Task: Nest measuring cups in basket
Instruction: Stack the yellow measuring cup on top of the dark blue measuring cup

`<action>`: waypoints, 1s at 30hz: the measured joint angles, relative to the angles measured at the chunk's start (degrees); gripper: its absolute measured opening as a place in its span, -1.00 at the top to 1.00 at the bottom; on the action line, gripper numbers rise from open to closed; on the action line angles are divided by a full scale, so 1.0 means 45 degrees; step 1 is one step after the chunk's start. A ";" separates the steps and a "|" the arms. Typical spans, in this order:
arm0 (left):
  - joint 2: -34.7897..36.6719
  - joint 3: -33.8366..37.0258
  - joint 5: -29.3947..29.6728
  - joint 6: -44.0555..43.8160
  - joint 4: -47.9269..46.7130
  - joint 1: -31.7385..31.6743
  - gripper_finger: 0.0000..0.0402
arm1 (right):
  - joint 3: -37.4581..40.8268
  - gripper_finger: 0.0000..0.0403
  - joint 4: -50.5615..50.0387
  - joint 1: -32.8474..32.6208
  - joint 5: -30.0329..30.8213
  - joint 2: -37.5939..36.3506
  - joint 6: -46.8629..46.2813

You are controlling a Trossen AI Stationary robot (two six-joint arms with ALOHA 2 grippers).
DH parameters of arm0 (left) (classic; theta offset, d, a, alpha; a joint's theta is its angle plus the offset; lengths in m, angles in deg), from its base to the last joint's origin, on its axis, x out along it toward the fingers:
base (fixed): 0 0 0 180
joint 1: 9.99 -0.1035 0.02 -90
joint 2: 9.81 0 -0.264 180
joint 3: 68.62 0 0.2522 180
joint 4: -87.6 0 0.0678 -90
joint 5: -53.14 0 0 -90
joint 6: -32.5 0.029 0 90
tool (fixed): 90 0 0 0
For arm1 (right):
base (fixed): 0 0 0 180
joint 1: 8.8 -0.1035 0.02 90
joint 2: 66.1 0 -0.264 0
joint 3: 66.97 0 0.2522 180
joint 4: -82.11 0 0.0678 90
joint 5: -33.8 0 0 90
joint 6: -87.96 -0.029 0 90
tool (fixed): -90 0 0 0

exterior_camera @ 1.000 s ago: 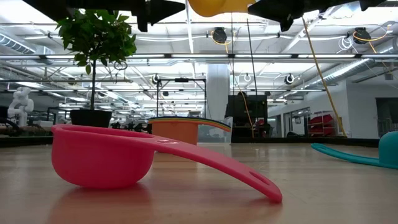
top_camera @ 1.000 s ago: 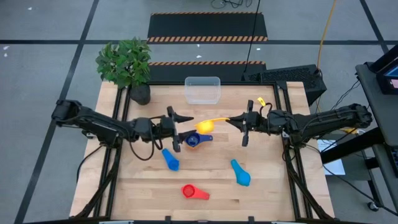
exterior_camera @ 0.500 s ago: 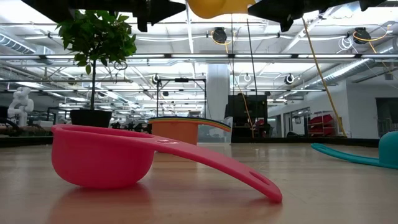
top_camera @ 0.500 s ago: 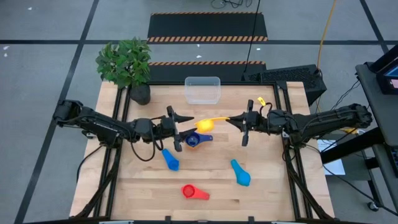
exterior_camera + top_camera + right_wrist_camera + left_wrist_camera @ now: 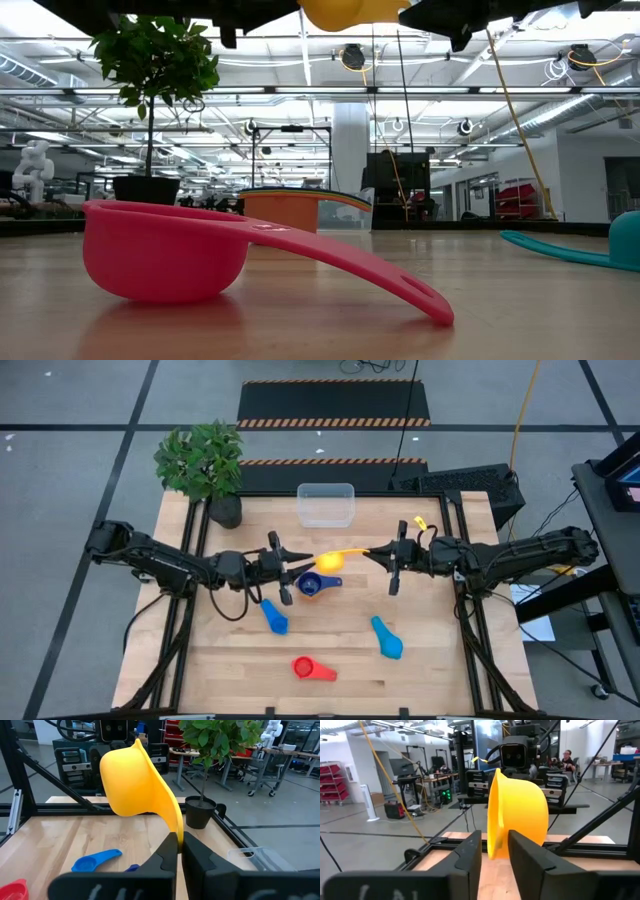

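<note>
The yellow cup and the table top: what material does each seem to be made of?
The yellow cup looks like moulded plastic with a smooth, slightly glossy finish: even colour, thin rim, soft highlights. The table top looks like light wood, probably sealed, with visible plank seams and grain and a faint reflection in the low view.

Yellow cup (image 5: 330, 560) aloft, between the two grippers.

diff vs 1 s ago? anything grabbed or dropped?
The left gripper has narrowed its fingers around the rim of the yellow cup, which hangs in the air above the table; full contact is hard to confirm. The right gripper stays shut on that cup's handle. Neither arm shifted noticeably. The red cup, both blue cups and the basket lie where they were.
</note>
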 joint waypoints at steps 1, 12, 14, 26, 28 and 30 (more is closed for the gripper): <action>0.0000 0.0000 -0.0004 0.0062 0.0000 0.0004 0.54 | 0.0000 1.00 -0.0003 0.0000 -0.0003 0.0001 0.0000; 0.0005 0.0000 0.0000 0.0595 -0.0247 0.0141 0.95 | 0.0000 1.00 -0.0117 0.0000 -0.0005 -0.0001 0.0019; 0.0005 0.0000 0.0000 0.0595 -0.0248 0.0141 0.93 | 0.0000 1.00 -0.0112 0.0000 -0.0003 -0.0004 0.0031; 0.0005 0.0000 -0.0016 0.0753 -0.0238 0.0167 0.96 | -0.0005 0.78 -0.0245 -0.0005 -0.0081 -0.0004 0.0386; 0.0005 0.0000 -0.0114 0.0768 -0.0193 0.0208 0.97 | -0.0005 0.68 -0.0336 -0.0005 -0.0413 -0.0004 0.0438; 0.0005 0.0000 -0.0386 0.0775 -0.0031 0.0243 0.98 | -0.0005 0.58 -0.0364 -0.0004 -0.0716 -0.0004 0.0576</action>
